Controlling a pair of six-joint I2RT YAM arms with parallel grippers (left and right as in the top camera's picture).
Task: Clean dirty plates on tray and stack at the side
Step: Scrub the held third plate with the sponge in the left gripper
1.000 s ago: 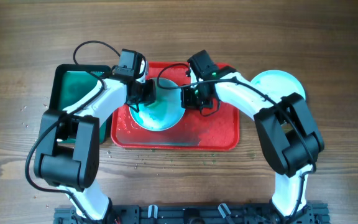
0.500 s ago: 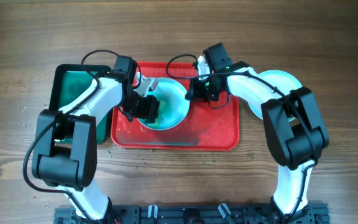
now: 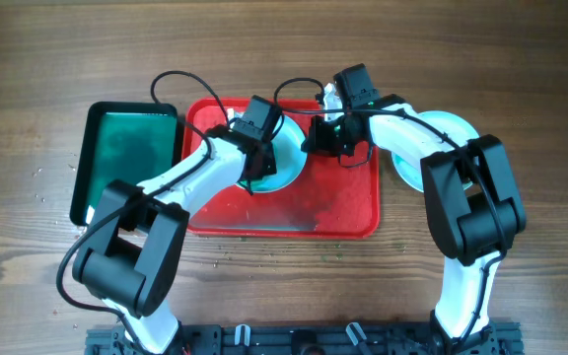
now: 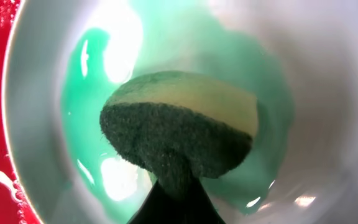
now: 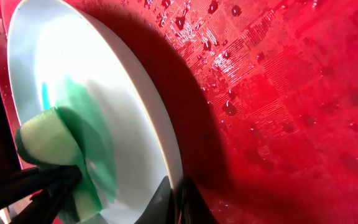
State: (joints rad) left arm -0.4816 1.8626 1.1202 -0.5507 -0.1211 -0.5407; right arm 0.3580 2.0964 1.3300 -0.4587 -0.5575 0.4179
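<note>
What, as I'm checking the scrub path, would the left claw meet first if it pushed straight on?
The left claw holds a sponge out front; straight ahead is the green-smeared inner face of the plate. The sponge looks pressed to it, though depth is unclear.

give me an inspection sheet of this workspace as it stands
surface: wooden table, small specks near its left edge
job's things: red tray wet with droplets; one plate on it, tilted, smeared green; side plate on the table right of the red tray
clutter: green tray left of the red tray
grippers: left gripper shut on a sponge pressed to the plate; right gripper shut on the plate's rim
cables: black cables loop above both arms
surroundings: nothing seen
</note>
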